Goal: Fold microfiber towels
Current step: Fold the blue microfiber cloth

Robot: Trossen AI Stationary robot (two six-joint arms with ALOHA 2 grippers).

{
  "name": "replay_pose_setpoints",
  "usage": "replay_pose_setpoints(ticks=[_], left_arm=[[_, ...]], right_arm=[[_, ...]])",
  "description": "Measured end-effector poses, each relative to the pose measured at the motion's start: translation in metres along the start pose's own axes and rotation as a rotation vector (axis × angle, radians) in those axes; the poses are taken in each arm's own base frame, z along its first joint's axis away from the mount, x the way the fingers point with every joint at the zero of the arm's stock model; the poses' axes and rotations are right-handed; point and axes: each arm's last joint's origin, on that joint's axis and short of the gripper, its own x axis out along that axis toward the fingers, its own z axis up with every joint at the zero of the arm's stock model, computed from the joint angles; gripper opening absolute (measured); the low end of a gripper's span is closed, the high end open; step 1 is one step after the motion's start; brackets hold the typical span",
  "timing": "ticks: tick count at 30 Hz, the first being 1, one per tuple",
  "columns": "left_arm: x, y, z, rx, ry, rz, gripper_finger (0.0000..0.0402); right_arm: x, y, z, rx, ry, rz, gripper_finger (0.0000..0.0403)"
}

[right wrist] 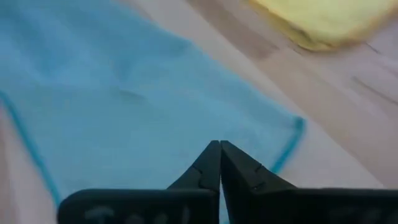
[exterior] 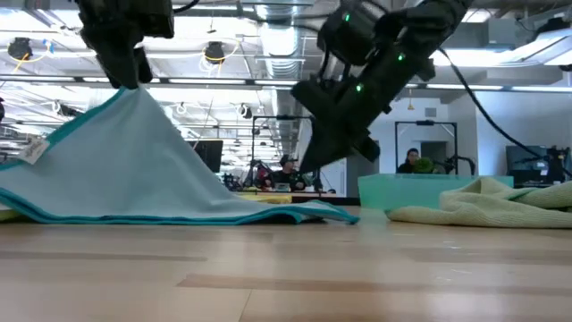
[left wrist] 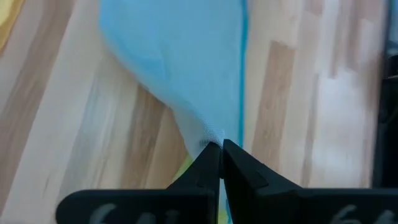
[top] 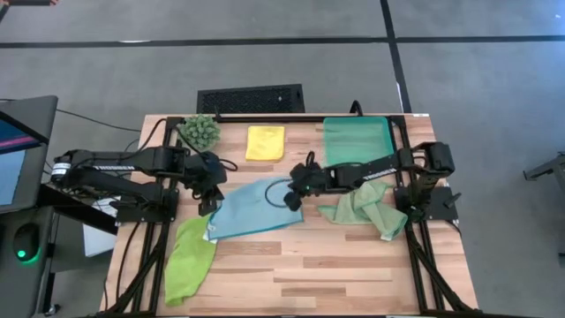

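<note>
The light blue towel [top: 256,209] lies mid-table, with its left side raised into a peak [exterior: 134,103] under my left gripper [exterior: 136,79], which is shut on it. The towel's right end [exterior: 326,213] lies flat on the wood. My right gripper [exterior: 308,168] hangs shut above that right end, clear of the cloth, with nothing between its fingers [right wrist: 219,144]. A folded yellow towel [top: 265,141] lies at the far middle. The lime green towel [top: 190,261] lies bunched at the near left, and the pale sage towel [top: 364,210] lies crumpled at the right. My left gripper pinches the blue towel's left border [left wrist: 208,134] between its two fingers, where the darker hem [left wrist: 242,93] runs in. The fingers slant down from the table's left. The cloth is gathered to a point there and slopes down like a tent, its lower part on the table.
A teal tray [top: 357,140] stands at the far right, beside the sage towel. A small spiky green plant [top: 201,131] sits at the far left. Bare wood lies along the near edge [top: 309,274]. People and desks show in the room beyond the table.
</note>
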Motion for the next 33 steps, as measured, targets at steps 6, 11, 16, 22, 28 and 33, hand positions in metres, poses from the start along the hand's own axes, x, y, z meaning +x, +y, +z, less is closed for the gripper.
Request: replay_pose_setpoints(ticks=[6,11,16,22,28,33], left_arm=[[0.000,-0.001,0.003,0.015,-0.033,-0.007,0.0000],[0.000,0.000,0.003,0.011,-0.037,0.030,0.0000],[0.000,0.003,-0.001,-0.019,-0.008,0.097,0.0000],[0.000,0.001,-0.001,-0.095,-0.013,0.095,0.0000],[0.016,-0.005,0.004,-0.072,-0.002,0.148,0.0016],[0.046,-0.001,0.010,-0.066,0.093,0.256,0.0056]], right_arm=[[-0.002,0.045,-0.014,-0.099,-0.106,0.155,0.0005],[0.022,0.062,-0.052,-0.088,-0.025,0.176,0.0004],[0.041,0.065,-0.066,-0.095,0.026,0.157,0.0003],[0.018,0.055,-0.067,-0.181,0.218,0.042,0.0003],[-0.037,0.034,-0.042,-0.277,0.264,-0.075,0.0003],[-0.073,0.042,-0.021,-0.253,0.131,0.010,0.0003]])
